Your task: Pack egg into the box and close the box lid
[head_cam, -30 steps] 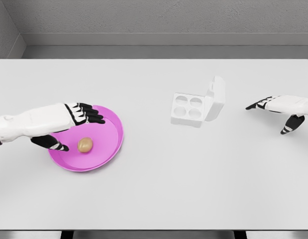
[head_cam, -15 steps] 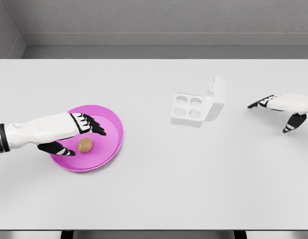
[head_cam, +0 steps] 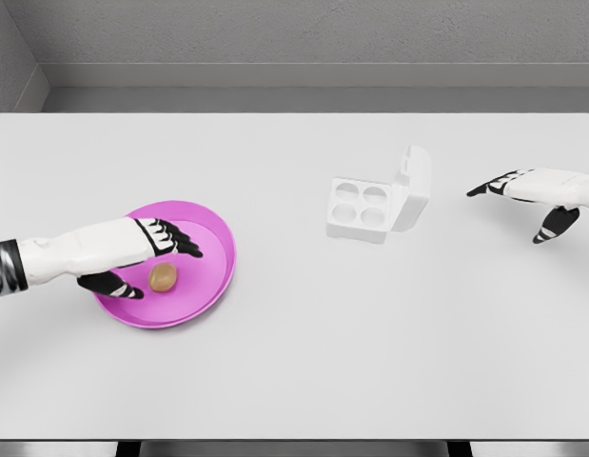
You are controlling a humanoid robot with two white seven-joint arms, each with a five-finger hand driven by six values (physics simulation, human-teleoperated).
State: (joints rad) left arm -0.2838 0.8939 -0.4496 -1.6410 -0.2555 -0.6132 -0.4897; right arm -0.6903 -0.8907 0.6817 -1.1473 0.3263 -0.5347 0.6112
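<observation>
progress is at the very start: egg (head_cam: pixel 162 276) lies on the pink plate (head_cam: pixel 210 238) at the left of the table, not yet lifted, and none of the four cups in the white box (head_cam: pixel 360 208) is filled. the box lid (head_cam: pixel 414 187) stands up on the box's right side, so closing is not done either. left hand (head_cam: pixel 132 257) hovers over the plate with fingers spread above the egg and thumb low on its left side, just beside it (whether any finger touches the shell i cannot tell); it grips nothing. right hand (head_cam: pixel 527 195) hangs relaxed and empty to the right of the box, apart from the lid. what remains, as i judge it: close on the egg, carry it across to a cup, set it down, then fold the lid over.

white table (head_cam: pixel 294 362) is plain and matte, with only plate and box on it. behind runs a grey wall (head_cam: pixel 304 33) with a pale ledge at its foot, and a dark gap shows under the table's near edge.
</observation>
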